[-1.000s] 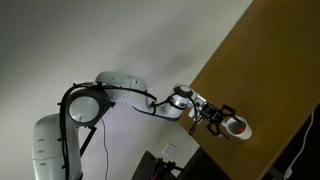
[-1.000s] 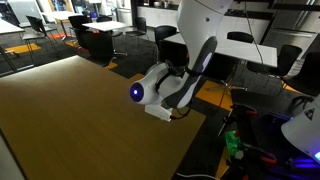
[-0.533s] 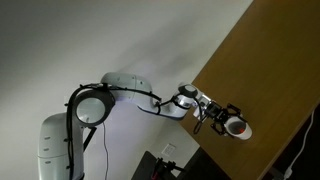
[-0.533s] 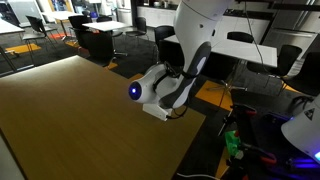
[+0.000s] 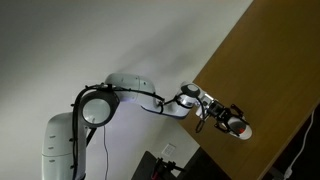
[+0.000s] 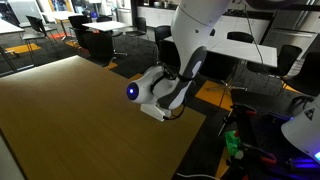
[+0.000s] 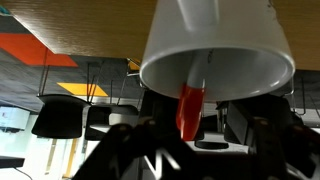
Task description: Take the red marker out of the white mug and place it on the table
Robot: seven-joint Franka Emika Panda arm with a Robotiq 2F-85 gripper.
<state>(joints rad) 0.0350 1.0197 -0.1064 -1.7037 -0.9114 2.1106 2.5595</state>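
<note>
The wrist view is upside down. The white mug [image 7: 215, 50] stands on the wooden table [image 7: 80, 20], its mouth facing the camera. The red marker [image 7: 190, 108] sticks out of the mug, leaning against its rim. My gripper [image 7: 200, 140] is at the mug's mouth, one dark finger on each side of the marker, with a gap on both sides; it is open and narrowed. In an exterior view the gripper [image 5: 222, 118] sits right over the mug [image 5: 239, 128] near the table's [image 5: 262, 70] edge. The arm [image 6: 165, 92] hides the mug in an exterior view.
The mug stands close to the table's edge [image 5: 205, 100]. Beyond the table [image 6: 70, 110] are office chairs [image 6: 165, 38] and desks [image 6: 100, 30]. A dark stand with blue lights [image 6: 232, 142] is on the floor beside the table corner.
The gripper has moved closer in on the mug and its fingers have come nearer together around the marker. The mug has not moved.
</note>
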